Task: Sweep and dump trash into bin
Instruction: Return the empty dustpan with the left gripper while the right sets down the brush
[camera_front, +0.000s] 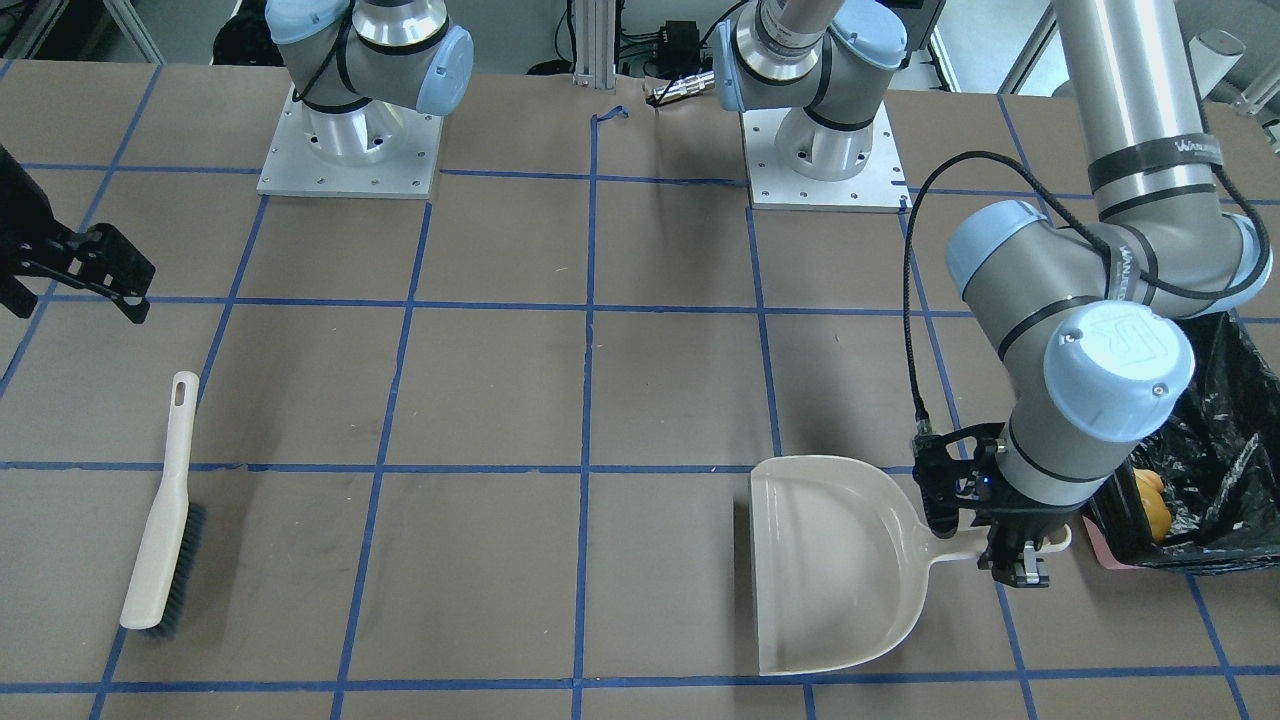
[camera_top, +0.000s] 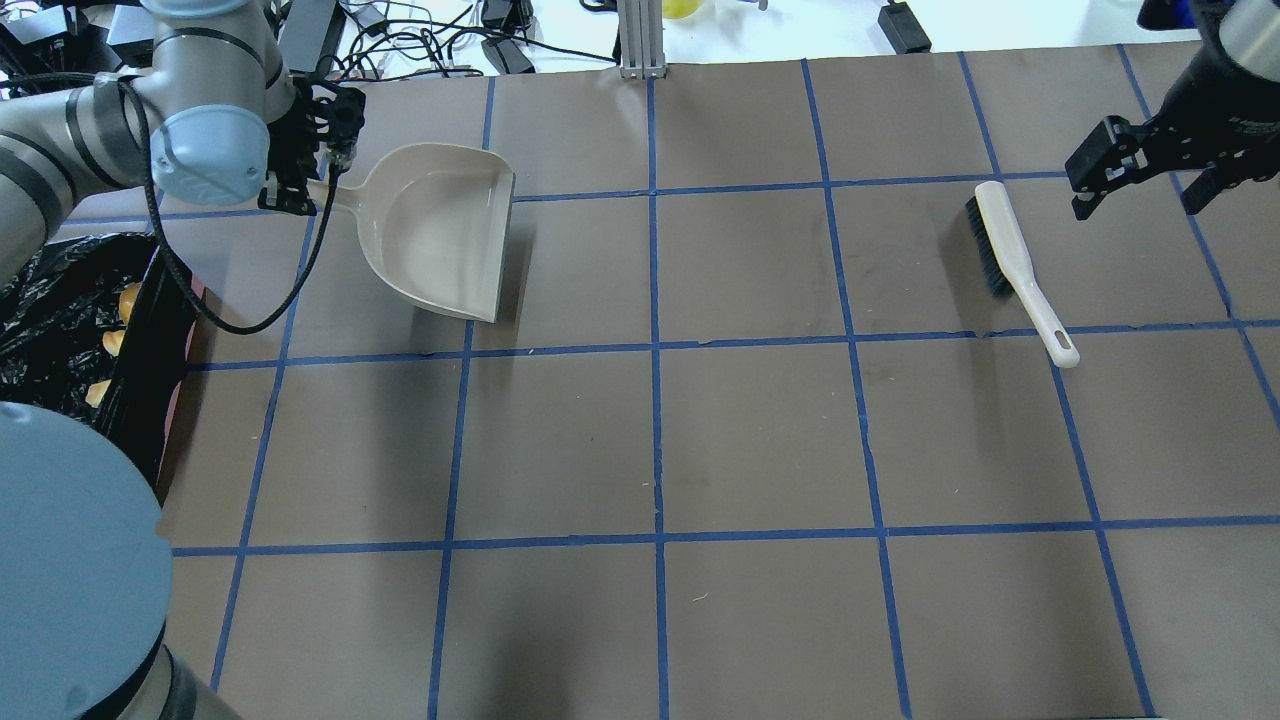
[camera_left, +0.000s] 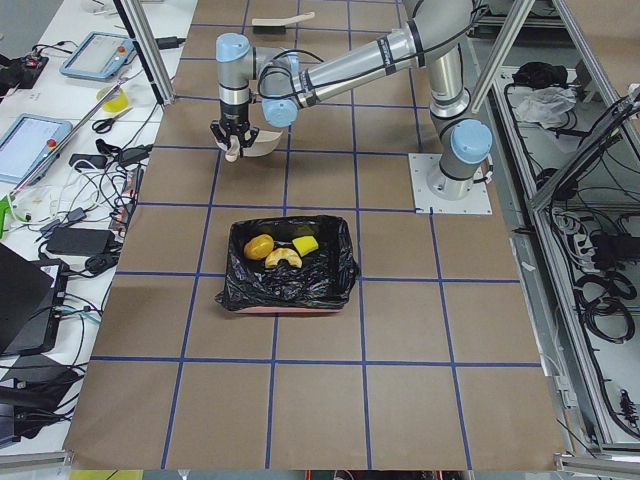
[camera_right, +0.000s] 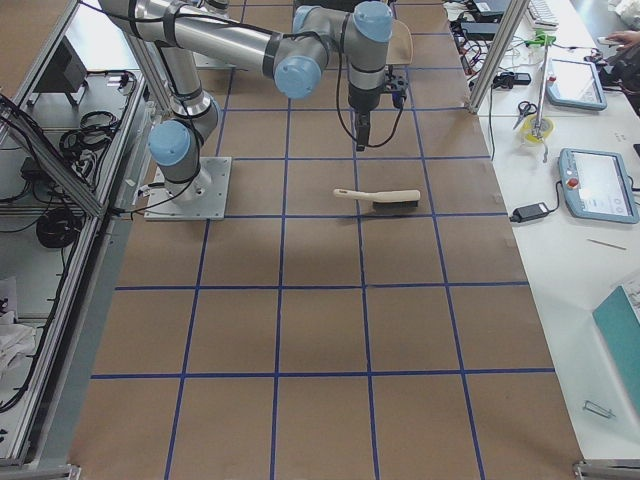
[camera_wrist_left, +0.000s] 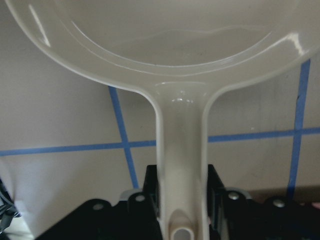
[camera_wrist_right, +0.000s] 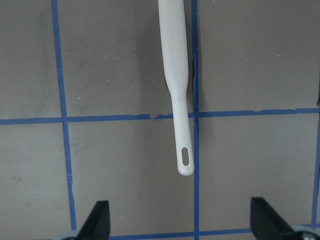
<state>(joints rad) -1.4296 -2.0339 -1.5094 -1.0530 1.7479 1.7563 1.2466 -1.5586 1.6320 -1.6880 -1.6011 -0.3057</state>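
Note:
The trash lies inside the bin, a box lined with a crinkly black bag. It is a yellow-orange lump, a green-and-yellow sponge and a pale crescent slice. The bin also shows at the front-facing view's right edge, with the lump visible in it. My left gripper is shut on the handle of the beige dustpan, which hangs above the table beside the bin. In the left wrist view the pads press the handle. My right gripper is open and empty, above the table beside the brush.
The brush lies flat on the brown table, its handle pointing toward my right gripper. The dustpan is empty. Both arm bases stand at the robot's side of the table. Blue tape lines grid the surface.

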